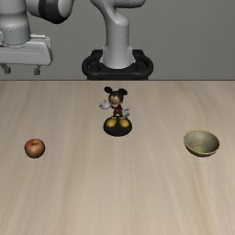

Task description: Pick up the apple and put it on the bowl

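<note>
A small red apple (34, 148) lies on the wooden table at the exterior view's left. An olive-green bowl (202, 143) sits at the exterior view's right, upright and with nothing in it. My gripper (21, 69) hangs high at the upper left, well above the table and farther back than the apple. It is open, its two short fingers spread wide with nothing between them.
A Mickey Mouse figurine (117, 112) stands on a dark round base in the middle of the table (119, 193), between apple and bowl. The robot's base (117, 62) rises at the far edge behind it.
</note>
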